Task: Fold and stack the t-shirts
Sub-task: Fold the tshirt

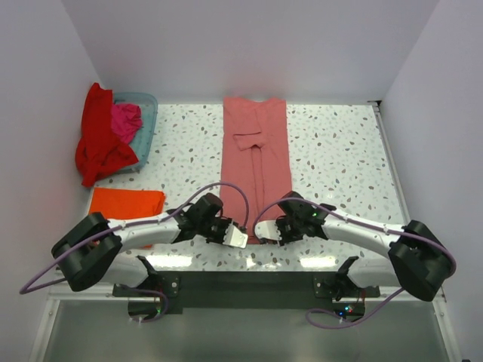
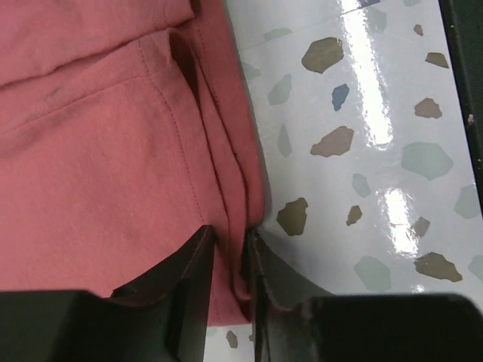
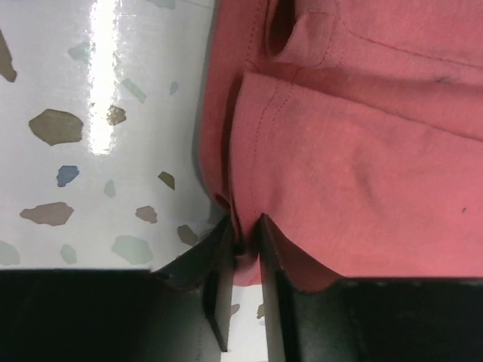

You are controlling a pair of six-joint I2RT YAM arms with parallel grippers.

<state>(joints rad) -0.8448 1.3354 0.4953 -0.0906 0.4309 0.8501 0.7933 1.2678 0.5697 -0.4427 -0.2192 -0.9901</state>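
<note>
Both left gripper (image 2: 230,241), right gripper (image 3: 243,232) pinch pink t-shirt (image 1: 256,151) hem.

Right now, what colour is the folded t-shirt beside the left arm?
The t-shirt is bright orange; top external view.

Right of pink t-shirt (image 1: 256,154): open table (image 1: 339,158), free passage.
Far left: basket (image 1: 149,113) heaped with red t-shirt (image 1: 98,139) blocks.
Near left: orange t-shirt (image 1: 126,202) lies flat.
</note>
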